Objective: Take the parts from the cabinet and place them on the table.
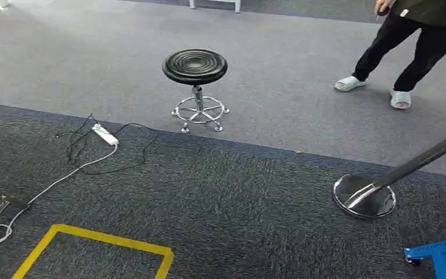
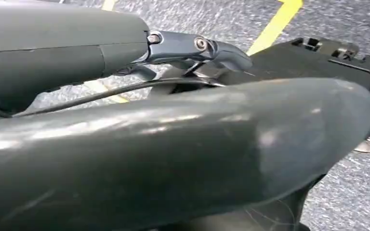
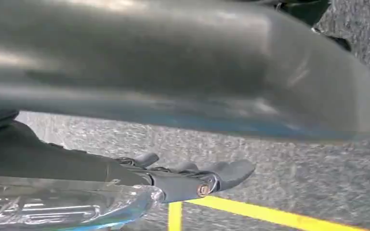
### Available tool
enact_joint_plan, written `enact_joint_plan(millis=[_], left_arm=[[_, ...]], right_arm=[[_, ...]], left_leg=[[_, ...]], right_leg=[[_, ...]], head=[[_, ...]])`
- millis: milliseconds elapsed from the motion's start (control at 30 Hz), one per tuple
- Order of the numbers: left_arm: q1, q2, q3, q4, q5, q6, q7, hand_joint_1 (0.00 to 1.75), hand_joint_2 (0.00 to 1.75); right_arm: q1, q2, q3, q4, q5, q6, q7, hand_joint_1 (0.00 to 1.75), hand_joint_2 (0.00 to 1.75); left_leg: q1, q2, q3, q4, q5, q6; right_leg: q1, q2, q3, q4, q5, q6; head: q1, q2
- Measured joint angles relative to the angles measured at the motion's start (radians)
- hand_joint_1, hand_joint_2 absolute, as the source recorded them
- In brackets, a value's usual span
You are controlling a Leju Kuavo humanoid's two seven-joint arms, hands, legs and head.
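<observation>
My right hand (image 3: pixel 173 180) hangs over grey carpet, its dark fingers (image 3: pixel 221 172) stretched out almost straight. A clear, glossy plastic part (image 3: pixel 67 207) lies pressed against the hand, which does not hold it; the thumb is hidden behind it. My left hand (image 2: pixel 183 50) also hangs by my side, fingers (image 2: pixel 221 50) extended and nothing in them. The head view looks down at open floor.
A black round stool (image 1: pixel 195 67) on a chrome base stands ahead. A person (image 1: pixel 406 40) stands at the far right. A white power strip (image 1: pixel 105 134) with loose cables lies left. Yellow floor tape (image 1: pixel 93 235), a chrome stand base (image 1: pixel 364 196) and a blue cart corner (image 1: pixel 441 253) are near.
</observation>
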Motion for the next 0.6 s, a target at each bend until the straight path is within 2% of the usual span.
enact_joint_plan(millis=[33, 67, 100, 133, 167, 200, 233, 267, 300, 333, 433, 467, 500, 533, 600], left_arm=[[0.0, 0.0, 0.0, 0.0, 0.0, 0.0, 0.0, 0.0, 0.0], [0.0, 0.0, 0.0, 0.0, 0.0, 0.0, 0.0, 0.0, 0.0], [0.0, 0.0, 0.0, 0.0, 0.0, 0.0, 0.0, 0.0, 0.0], [0.0, 0.0, 0.0, 0.0, 0.0, 0.0, 0.0, 0.0, 0.0], [0.0, 0.0, 0.0, 0.0, 0.0, 0.0, 0.0, 0.0, 0.0], [0.0, 0.0, 0.0, 0.0, 0.0, 0.0, 0.0, 0.0, 0.0], [0.0, 0.0, 0.0, 0.0, 0.0, 0.0, 0.0, 0.0, 0.0], [0.0, 0.0, 0.0, 0.0, 0.0, 0.0, 0.0, 0.0, 0.0], [0.0, 0.002, 0.0, 0.0, 0.0, 0.0, 0.0, 0.0, 0.0], [0.0, 0.002, -0.001, -0.001, 0.0, 0.0, 0.0, 0.0, 0.0], [-0.002, 0.003, -0.002, -0.003, 0.0, 0.0, 0.0, 0.0, 0.0], [-0.002, 0.003, -0.002, -0.005, 0.0, 0.0, 0.0, 0.0, 0.0], [-0.001, 0.004, -0.002, -0.006, 0.0, 0.0, 0.0, 0.0, 0.0], [0.0, 0.005, -0.002, -0.006, 0.0, 0.001, 0.0, 0.0, 0.0], [-0.001, 0.005, -0.003, -0.006, 0.0, 0.002, 0.0, 0.0, 0.0]], right_arm=[[-0.001, 0.0, 0.002, 0.0, 0.0, 0.0, 0.0, 0.0, 0.0], [-0.001, 0.0, 0.002, 0.0, 0.0, 0.002, 0.001, 0.0, 0.0], [-0.001, 0.0, 0.002, 0.0, 0.0, 0.002, 0.001, 0.0, 0.0], [-0.001, 0.0, 0.002, 0.0, 0.0, 0.001, 0.001, 0.0, 0.0], [0.0, 0.0, 0.002, 0.001, 0.0, 0.001, 0.001, 0.0, 0.0], [-0.001, 0.0, 0.002, 0.001, 0.0, 0.001, 0.001, 0.0, 0.0], [-0.001, 0.0, 0.002, 0.001, 0.0, 0.001, 0.001, 0.0, 0.0], [-0.001, 0.0, 0.002, 0.0, 0.0, 0.001, 0.001, 0.0, 0.0], [-0.002, 0.0, 0.003, 0.001, 0.0, 0.001, 0.0, 0.0, 0.0], [-0.002, 0.0, 0.006, 0.0, 0.0, 0.002, 0.0, 0.0, 0.0], [-0.001, 0.0, 0.006, 0.0, 0.005, 0.003, -0.002, 0.0, 0.0], [-0.001, 0.0, 0.006, 0.0, 0.01, 0.006, -0.005, 0.0, 0.0], [-0.002, 0.001, 0.006, 0.0, 0.02, 0.012, -0.008, 0.0, 0.0], [-0.003, 0.001, 0.008, 0.0, 0.027, 0.017, -0.014, 0.0, 0.0], [-0.002, 0.001, 0.008, 0.0, 0.038, 0.021, -0.017, 0.0, 0.0]], left_leg=[[-0.002, 0.016, 0.002, 0.0, -0.002, 0.003], [-0.003, 0.029, 0.004, 0.0, -0.004, 0.005], [-0.004, 0.043, 0.005, 0.0, -0.006, 0.005], [-0.004, 0.057, 0.008, 0.0, -0.009, 0.004], [-0.003, 0.07, 0.012, 0.0, -0.014, 0.002], [-0.003, 0.084, 0.018, 0.0, -0.019, -0.001], [-0.001, 0.096, 0.028, 0.0, -0.025, -0.005], [0.0, 0.109, 0.039, 0.0, -0.033, -0.009], [-0.006, 0.116, 0.044, 0.001, -0.041, -0.018], [-0.009, 0.123, 0.048, 0.002, -0.049, -0.023], [-0.006, 0.147, 0.063, -0.016, -0.047, -0.039], [-0.001, 0.141, 0.071, -0.016, -0.056, -0.049], [0.0, 0.096, 0.065, 0.008, -0.074, -0.05], [-0.001, 0.076, 0.034, 0.066, -0.105, -0.048], [-0.002, 0.059, -0.065, 0.226, -0.169, -0.048]], right_leg=[[-0.004, -0.041, -0.037, 0.077, -0.046, 0.009], [-0.009, -0.058, -0.076, 0.158, -0.087, 0.014], [-0.014, -0.067, -0.114, 0.234, -0.118, 0.018], [-0.018, -0.071, -0.136, 0.278, -0.124, 0.022], [-0.022, -0.073, -0.132, 0.266, -0.106, 0.025], [-0.025, -0.077, -0.103, 0.214, -0.072, 0.027], [-0.027, -0.09, -0.055, 0.125, -0.026, 0.028], [-0.027, -0.12, -0.001, 0.027, 0.013, 0.028], [-0.018, -0.172, 0.025, -0.019, 0.009, 0.025], [-0.022, -0.155, 0.033, -0.024, 0.013, 0.013], [-0.012, -0.124, 0.025, -0.024, 0.007, -0.006], [-0.021, -0.109, 0.035, -0.036, 0.012, -0.017], [-0.021, -0.1, 0.041, -0.041, 0.011, -0.021], [-0.021, -0.09, 0.043, -0.043, 0.011, -0.026], [-0.02, -0.065, 0.044, -0.043, 0.009, -0.031]], head=[[0.002, 0.0], [0.001, 0.0], [0.002, 0.0], [0.001, 0.0], [0.002, 0.0], [0.001, 0.0], [0.001, 0.0], [0.002, 0.0], [0.003, 0.0], [-0.002, 0.0], [-0.001, 0.0], [-0.003, 0.0], [-0.008, 0.0], [-0.013, 0.0], [-0.016, 0.0]])
